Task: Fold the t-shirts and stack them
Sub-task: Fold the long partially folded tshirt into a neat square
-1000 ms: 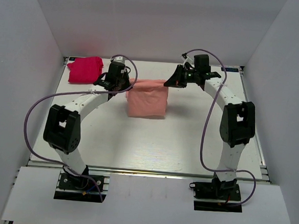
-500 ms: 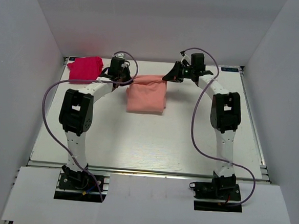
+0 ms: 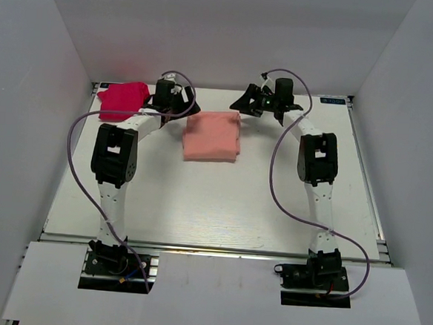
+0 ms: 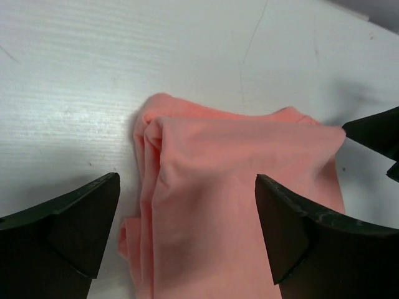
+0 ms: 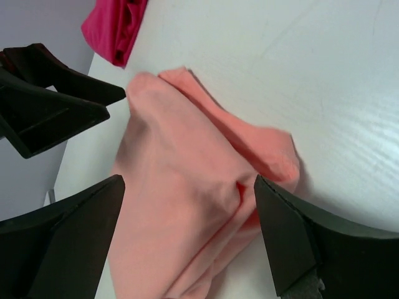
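Note:
The salmon t-shirt [image 3: 212,136] lies folded into a rough rectangle at the back middle of the white table [image 3: 221,207]. My left gripper [image 3: 179,105] hovers at its far left corner and my right gripper [image 3: 244,105] at its far right corner. In the left wrist view, the left gripper [image 4: 187,179] stands open above the shirt's bunched corner [image 4: 237,162], holding nothing. In the right wrist view, the right gripper [image 5: 189,180] is also open over the creased salmon cloth [image 5: 181,137]. The magenta t-shirt [image 3: 123,100] sits as a small bundle at the back left corner, also visible as a magenta bundle [image 5: 115,25].
White walls close in the table on the left, back and right. The arms' purple cables [image 3: 279,174] loop above the table on both sides. The two bases [image 3: 116,263] are bolted at the near edge.
Both grippers opened and let go of the salmon shirt's far edge, which settled flat on the table. Both arms have stretched farther toward the back.

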